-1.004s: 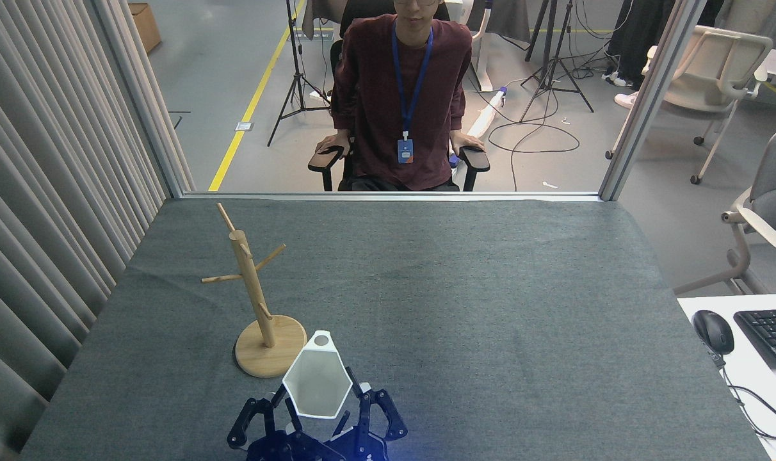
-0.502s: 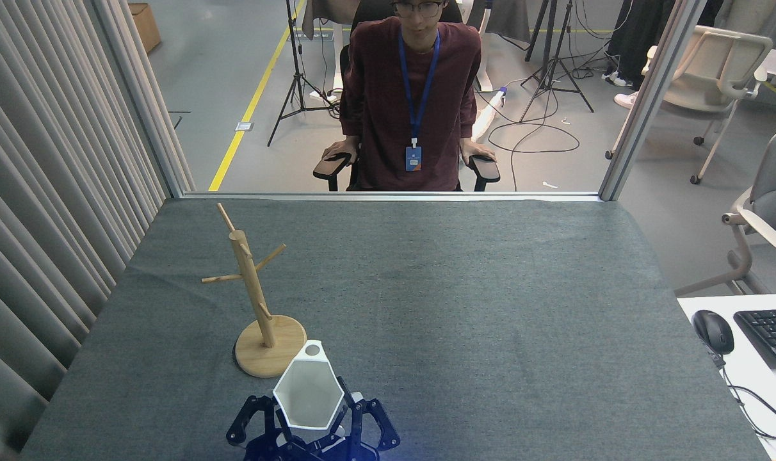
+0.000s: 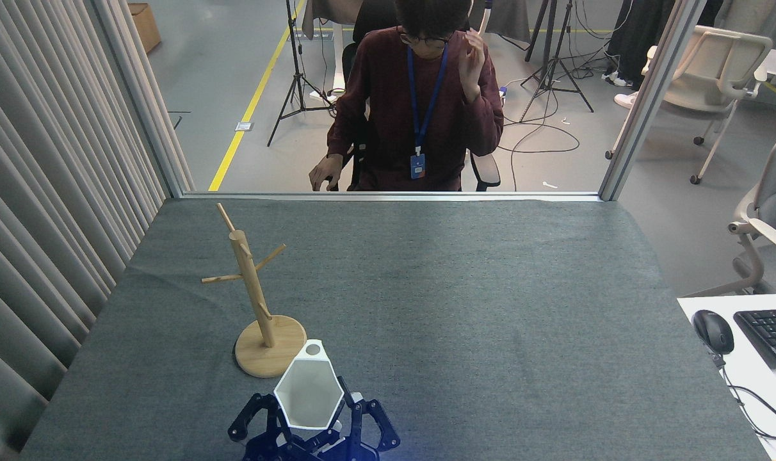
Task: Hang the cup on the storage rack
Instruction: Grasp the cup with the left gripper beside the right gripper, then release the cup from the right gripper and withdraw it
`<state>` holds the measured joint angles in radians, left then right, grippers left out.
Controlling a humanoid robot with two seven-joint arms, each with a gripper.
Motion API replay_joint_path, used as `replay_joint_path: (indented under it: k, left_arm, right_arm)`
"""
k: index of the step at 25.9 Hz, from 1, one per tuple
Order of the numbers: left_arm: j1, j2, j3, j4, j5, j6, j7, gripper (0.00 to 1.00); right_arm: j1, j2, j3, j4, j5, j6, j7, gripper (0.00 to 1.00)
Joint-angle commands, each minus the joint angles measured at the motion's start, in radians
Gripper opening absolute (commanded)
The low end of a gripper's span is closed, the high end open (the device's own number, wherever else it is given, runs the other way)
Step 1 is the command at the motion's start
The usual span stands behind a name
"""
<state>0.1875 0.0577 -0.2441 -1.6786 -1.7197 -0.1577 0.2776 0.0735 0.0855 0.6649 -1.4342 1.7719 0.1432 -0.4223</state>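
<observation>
gripping: dark gripper [image 3: 314,430], side unclear, clamped white matte hexagonal cup [image 3: 308,392]
risk: tab hole could miss thin pegs of light wooden mug tree [image 3: 255,301] at 11 o'clock, toppling it

Single head view, set high at the near edge of the table [image 3: 465,288] and facing forward and down across its grey cloth toward the far edge. Near limit: a dark gripper [image 3: 311,429] at bottom centre, close under the lens, which arm it belongs to not discernible; far limit: a seated person [image 3: 420,109] beyond the table and the floor behind. Left margin takes in a curtain [image 3: 48,192], right margin a desk corner with keyboard [image 3: 769,333]; no second view to overlap.
</observation>
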Motion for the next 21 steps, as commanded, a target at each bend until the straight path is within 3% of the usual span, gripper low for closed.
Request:
replay_joint_path:
  k: [1, 3, 10, 16, 18, 21]
  left_arm:
    - [-0.002, 0.001, 0.0, 0.0, 0.0, 0.009, 0.008, 0.6]
    - [-0.002, -0.001, 0.0, 0.0, 0.0, 0.009, 0.008, 0.6]
    - [-0.011, 0.001, 0.0, 0.0, 0.0, 0.009, 0.008, 0.61]
    - [-0.013, 0.001, 0.0, -0.001, 0.0, 0.007, 0.008, 0.61]
    - [-0.014, -0.001, 0.0, -0.001, 0.0, 0.009, 0.008, 0.61]
    - [-0.016, -0.002, 0.0, -0.001, 0.0, 0.009, 0.008, 0.61]
  right_arm:
    - [0.0, -0.001, -0.004, 0.0, -0.002, -0.001, -0.007, 0.8]
    - [0.0, -0.001, -0.005, -0.002, -0.005, 0.001, -0.009, 0.96]
    - [0.009, -0.003, -0.004, -0.028, -0.005, 0.003, -0.039, 0.98]
    - [0.017, -0.007, -0.021, -0.138, -0.017, 0.004, -0.084, 0.98]
    - [0.017, -0.003, -0.064, -0.176, -0.066, 0.021, -0.084, 0.98]
    - [-0.02, 0.003, -0.202, -0.19, -0.246, 0.061, -0.061, 0.98]
